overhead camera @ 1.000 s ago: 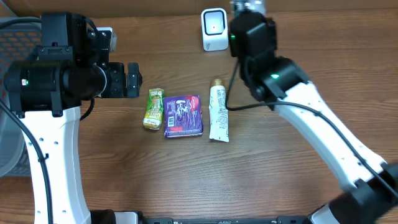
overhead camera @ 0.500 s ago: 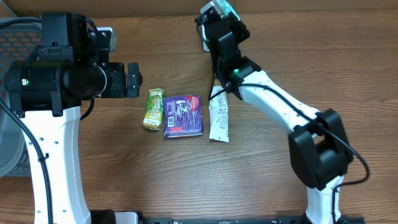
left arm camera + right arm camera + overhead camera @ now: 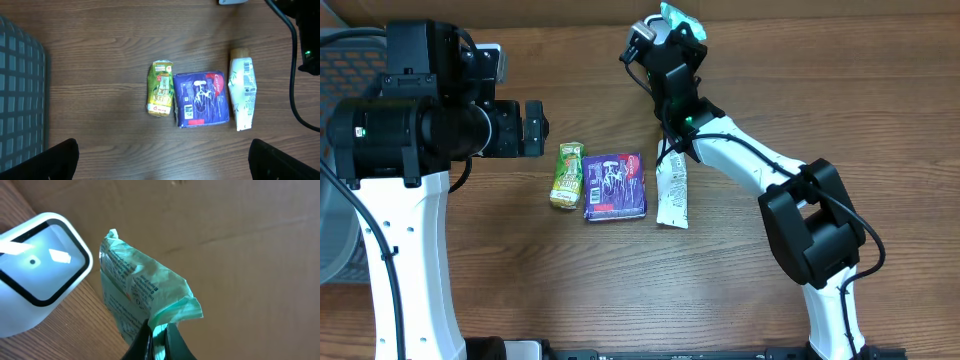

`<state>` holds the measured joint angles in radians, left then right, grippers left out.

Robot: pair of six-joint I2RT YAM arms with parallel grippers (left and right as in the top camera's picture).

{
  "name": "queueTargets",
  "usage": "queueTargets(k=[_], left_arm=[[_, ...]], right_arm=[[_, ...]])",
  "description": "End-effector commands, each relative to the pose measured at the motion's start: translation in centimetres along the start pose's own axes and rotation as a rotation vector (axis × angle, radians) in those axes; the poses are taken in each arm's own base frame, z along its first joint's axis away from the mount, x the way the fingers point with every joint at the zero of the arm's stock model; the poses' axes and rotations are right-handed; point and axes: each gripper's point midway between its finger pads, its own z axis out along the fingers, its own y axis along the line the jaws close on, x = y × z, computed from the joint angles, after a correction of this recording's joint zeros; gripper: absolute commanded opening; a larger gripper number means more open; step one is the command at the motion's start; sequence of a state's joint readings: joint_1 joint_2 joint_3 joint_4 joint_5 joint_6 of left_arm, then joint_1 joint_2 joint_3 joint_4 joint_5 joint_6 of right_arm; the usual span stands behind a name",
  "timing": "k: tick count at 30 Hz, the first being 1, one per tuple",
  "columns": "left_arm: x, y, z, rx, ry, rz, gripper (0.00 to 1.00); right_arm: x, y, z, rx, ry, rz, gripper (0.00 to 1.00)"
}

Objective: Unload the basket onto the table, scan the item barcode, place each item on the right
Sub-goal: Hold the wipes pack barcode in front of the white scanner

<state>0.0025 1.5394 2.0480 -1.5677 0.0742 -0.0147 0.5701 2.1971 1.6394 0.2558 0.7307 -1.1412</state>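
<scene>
Wooden table [image 3: 840,110], cardboard wall [image 3: 250,240] behind. The right gripper [image 3: 156,331] was pinched shut on a crumpled green packet [image 3: 134,287], held up just beside the white scanner [image 3: 41,275] at the table's far edge. The left gripper [image 3: 533,128] stood spread wide, holding nothing. A yellow-green pouch [image 3: 160,89], a purple pack [image 3: 202,99] and a white tube [image 3: 242,94] lay in a row mid-table.

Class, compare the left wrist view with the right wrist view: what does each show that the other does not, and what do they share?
Only the left wrist view: the yellow-green packet, purple pack and white tube lying in a row, plus a grey basket. Only the right wrist view: a pale green pouch pinched in the shut right gripper, beside the scanner's lit face. Both: the wooden table.
</scene>
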Motion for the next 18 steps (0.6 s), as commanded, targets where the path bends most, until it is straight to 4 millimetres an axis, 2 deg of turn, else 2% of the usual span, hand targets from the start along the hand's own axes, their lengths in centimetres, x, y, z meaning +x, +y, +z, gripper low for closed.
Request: queueTargets(k=[1,13,18], left_arm=[[-0.2,0.2,-0.1,-0.006,-0.006,0.019,0.99],[-0.2,0.2,-0.1,-0.005,-0.006,0.019,1.00],[-0.2,0.2,-0.1,-0.005,-0.006,0.019,1.00]], right_arm=[[-0.8,0.0,0.3,0.007,-0.033,-0.028,0.04],[-2.0,1.5,0.4,-0.046,-0.114,-0.099,0.04],[-1.5,2.0,0.9,-0.048,-0.102,-0.103,0.04]])
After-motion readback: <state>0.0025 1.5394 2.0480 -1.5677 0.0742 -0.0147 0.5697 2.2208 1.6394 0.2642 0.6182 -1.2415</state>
